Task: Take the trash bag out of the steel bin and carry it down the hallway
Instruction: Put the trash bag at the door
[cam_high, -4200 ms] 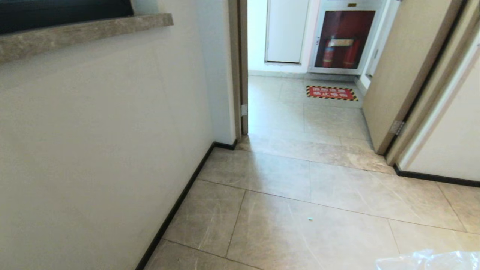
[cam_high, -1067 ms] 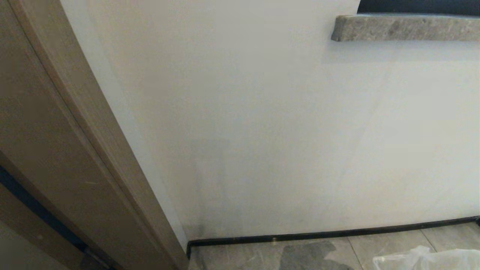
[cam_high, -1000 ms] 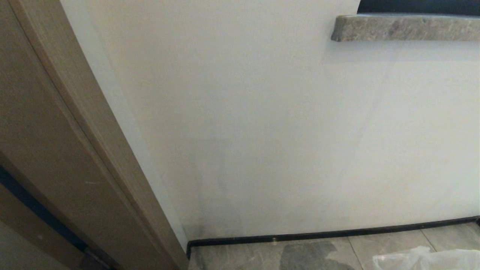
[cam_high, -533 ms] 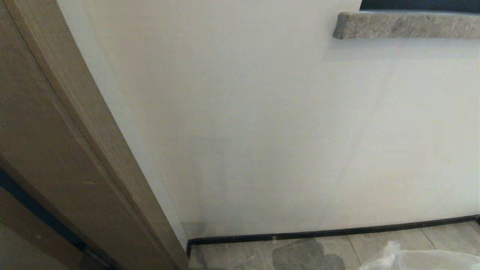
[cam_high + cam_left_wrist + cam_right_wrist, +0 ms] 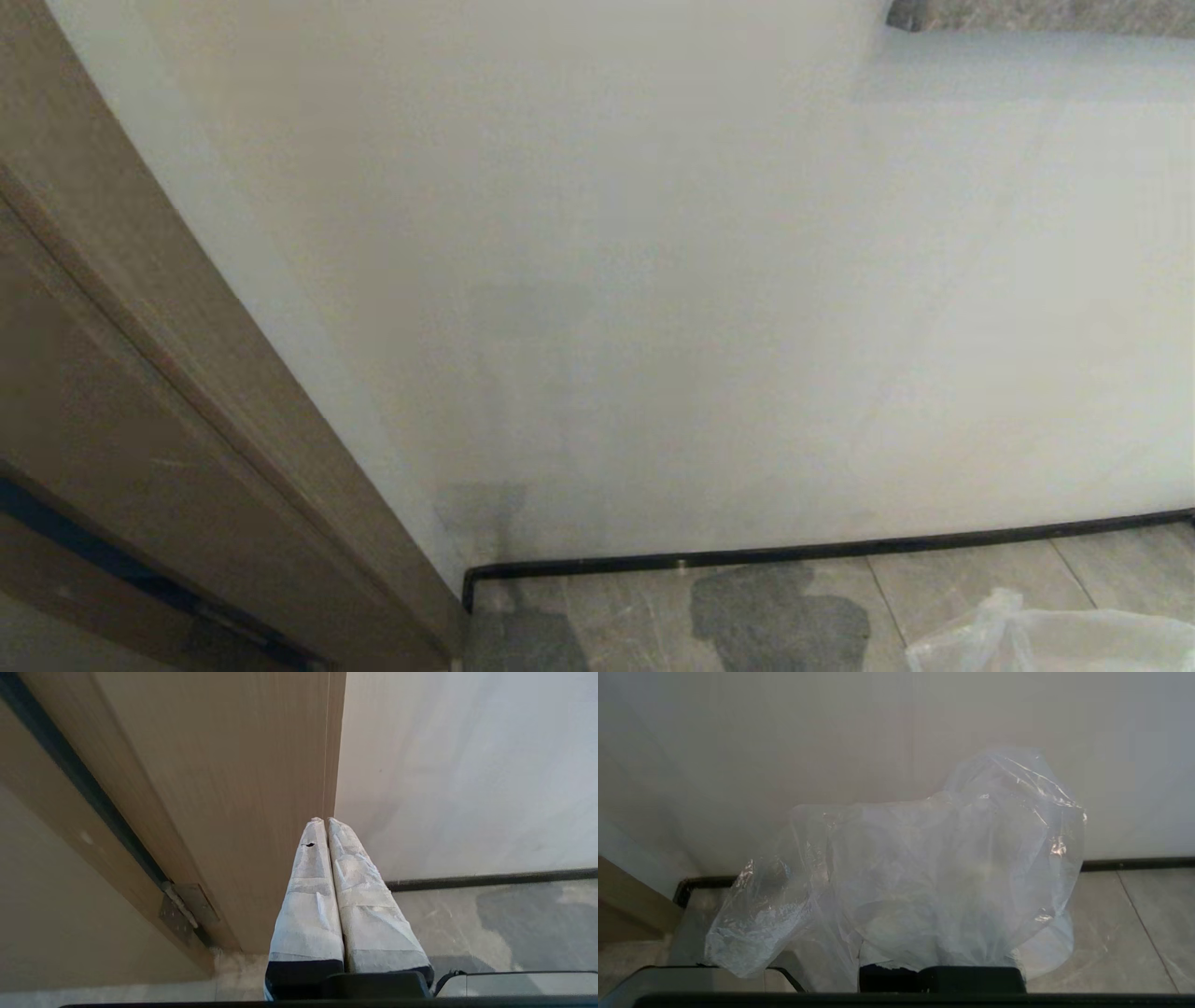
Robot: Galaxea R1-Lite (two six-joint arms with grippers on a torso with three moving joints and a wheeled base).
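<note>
Blocking the way ahead, a plain pale wall (image 5: 653, 280) with dark baseboard (image 5: 840, 549) fills twelve o'clock; a brown wooden door (image 5: 112, 392) stands at nine. The clear crinkled plastic trash bag (image 5: 934, 882) is pinched in the closed right gripper (image 5: 941, 970) at five o'clock; the left gripper (image 5: 325, 822), pressed closed, holds nothing.

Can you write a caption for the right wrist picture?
Right hand shut on the clear trash bag, facing a pale wall.

An indoor hallway (image 5: 971, 579) of a building, home or office, one cannot tell which: grey-beige marble-look floor tiles meet a plain pale wall (image 5: 653, 280) along a dark baseboard (image 5: 840, 549). Left of that wall stands a wood-toned door (image 5: 224, 788) (its metal hinge (image 5: 180, 912) low down), and a stone ledge (image 5: 1036, 14) juts high on the wall.
</note>
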